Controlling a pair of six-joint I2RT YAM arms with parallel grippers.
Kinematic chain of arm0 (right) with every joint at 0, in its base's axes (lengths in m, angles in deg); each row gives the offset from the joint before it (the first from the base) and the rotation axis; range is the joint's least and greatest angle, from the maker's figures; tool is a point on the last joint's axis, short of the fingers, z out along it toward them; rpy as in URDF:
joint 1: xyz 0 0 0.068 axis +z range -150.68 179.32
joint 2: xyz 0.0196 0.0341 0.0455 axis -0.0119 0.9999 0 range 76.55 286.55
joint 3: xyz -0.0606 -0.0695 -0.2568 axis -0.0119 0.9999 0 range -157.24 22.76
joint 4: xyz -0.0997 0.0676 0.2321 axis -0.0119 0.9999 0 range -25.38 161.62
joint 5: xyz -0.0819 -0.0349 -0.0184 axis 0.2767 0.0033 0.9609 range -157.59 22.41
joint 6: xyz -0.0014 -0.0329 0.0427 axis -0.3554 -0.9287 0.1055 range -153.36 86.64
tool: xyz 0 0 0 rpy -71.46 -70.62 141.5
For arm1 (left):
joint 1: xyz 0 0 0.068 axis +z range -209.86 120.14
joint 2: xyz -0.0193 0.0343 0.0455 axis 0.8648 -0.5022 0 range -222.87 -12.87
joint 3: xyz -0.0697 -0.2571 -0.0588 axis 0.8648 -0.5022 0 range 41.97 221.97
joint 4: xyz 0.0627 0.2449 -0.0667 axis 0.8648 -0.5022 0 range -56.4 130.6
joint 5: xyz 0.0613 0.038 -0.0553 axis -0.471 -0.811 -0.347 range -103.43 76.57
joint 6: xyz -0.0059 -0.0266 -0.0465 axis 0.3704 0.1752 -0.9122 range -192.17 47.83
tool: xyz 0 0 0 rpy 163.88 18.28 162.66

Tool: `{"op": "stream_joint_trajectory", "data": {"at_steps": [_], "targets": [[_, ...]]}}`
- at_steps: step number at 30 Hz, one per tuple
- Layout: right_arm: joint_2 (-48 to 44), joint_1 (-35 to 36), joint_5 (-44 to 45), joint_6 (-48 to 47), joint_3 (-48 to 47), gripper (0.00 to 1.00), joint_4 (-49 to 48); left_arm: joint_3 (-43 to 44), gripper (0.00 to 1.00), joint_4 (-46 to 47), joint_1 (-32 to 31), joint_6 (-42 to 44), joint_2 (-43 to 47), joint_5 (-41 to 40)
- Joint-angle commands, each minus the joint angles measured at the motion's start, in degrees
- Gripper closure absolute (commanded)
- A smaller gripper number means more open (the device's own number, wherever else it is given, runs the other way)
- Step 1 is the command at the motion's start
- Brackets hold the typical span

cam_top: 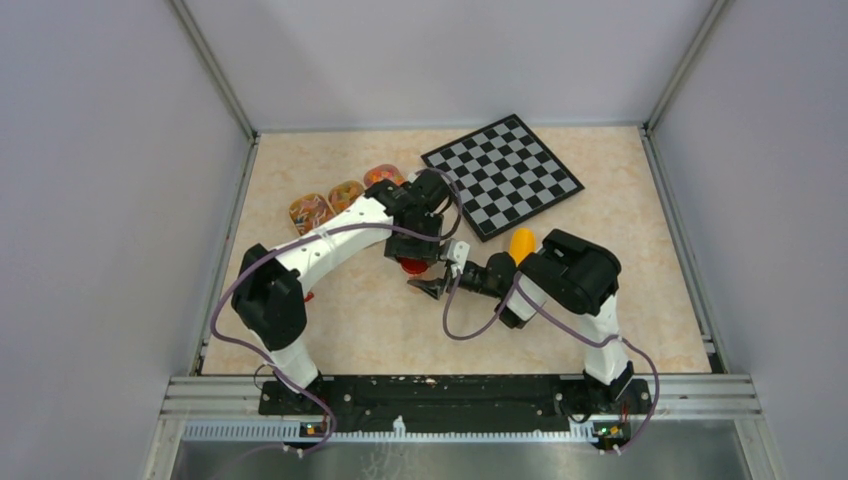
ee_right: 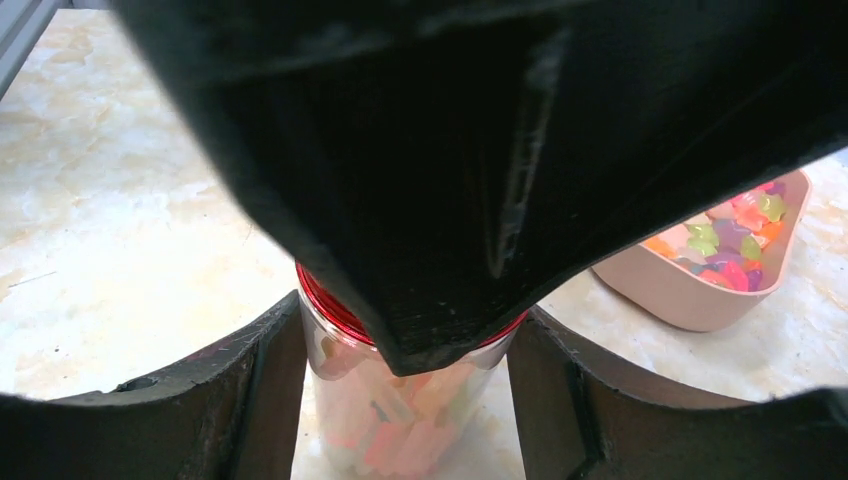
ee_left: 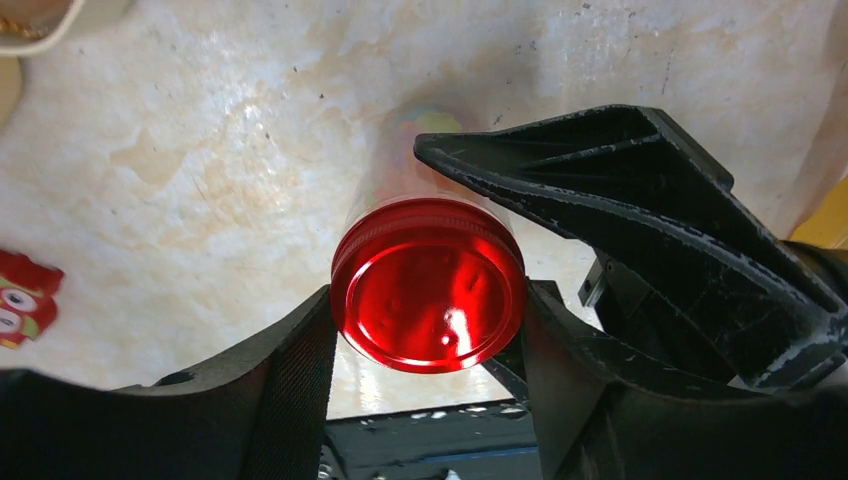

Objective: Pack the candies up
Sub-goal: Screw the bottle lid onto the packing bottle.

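A small clear jar (ee_right: 400, 420) with a red lid (ee_left: 428, 298) stands on the table, and mixed orange, pink and green candies (ee_right: 425, 425) show through its wall. My left gripper (ee_left: 428, 300) comes down from above, shut on the lid with both fingers touching its rim. From the side, my right gripper (ee_right: 405, 330) is shut on the jar's body just under the lid. In the top view both grippers (cam_top: 413, 262) (cam_top: 432, 285) meet at the table's middle. More candies (ee_right: 735, 235) lie in a pink tray (ee_right: 690, 300).
Three small trays of sweets (cam_top: 345, 193) sit in a row at the back left. A chessboard (cam_top: 502, 172) lies at the back right, and a yellow-orange scoop (cam_top: 522, 243) lies by the right arm. A small red printed wrapper (ee_left: 25, 300) rests on the table to the left.
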Motion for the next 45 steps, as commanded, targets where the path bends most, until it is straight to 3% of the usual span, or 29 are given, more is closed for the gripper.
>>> {"op": "stream_joint_trajectory", "data": {"at_steps": [1, 9, 20, 27, 34, 37, 41, 45], "targets": [[4.04, 0.72, -5.00, -3.42, 1.90, 0.58, -8.98, -3.58, 0.78, 7.84, 1.15, 13.27, -3.79, -8.43], [4.73, 0.56, -5.66, -3.82, 1.60, 0.58, -8.95, -11.19, 0.75, 20.85, 0.40, 30.08, 0.10, 0.40], [4.91, 0.45, -6.17, -3.92, 1.50, 0.59, -9.01, -11.72, 0.77, 27.55, -0.68, 48.77, -1.75, 8.09], [5.00, 0.34, -6.61, -4.09, 1.46, 0.59, -8.96, -14.56, 0.70, 30.02, -0.71, 58.63, -2.55, 17.67], [5.01, 0.39, -6.23, -3.77, 1.37, 0.58, -9.03, -14.19, 0.51, 29.78, -0.72, 57.82, -2.05, 17.74], [4.64, 0.37, -5.58, -3.01, 1.40, 0.52, -8.91, -13.45, 0.35, 29.80, -0.65, 56.73, -0.11, 17.59], [3.24, 0.30, -5.15, -2.21, 1.75, 0.37, -8.90, -12.33, 0.16, 29.92, -0.59, 56.12, 2.26, 17.59], [1.01, 0.30, -3.80, -2.01, 2.79, 0.33, -8.92, -9.48, 0.01, 28.89, -0.60, 55.41, 2.66, 18.10]]}}
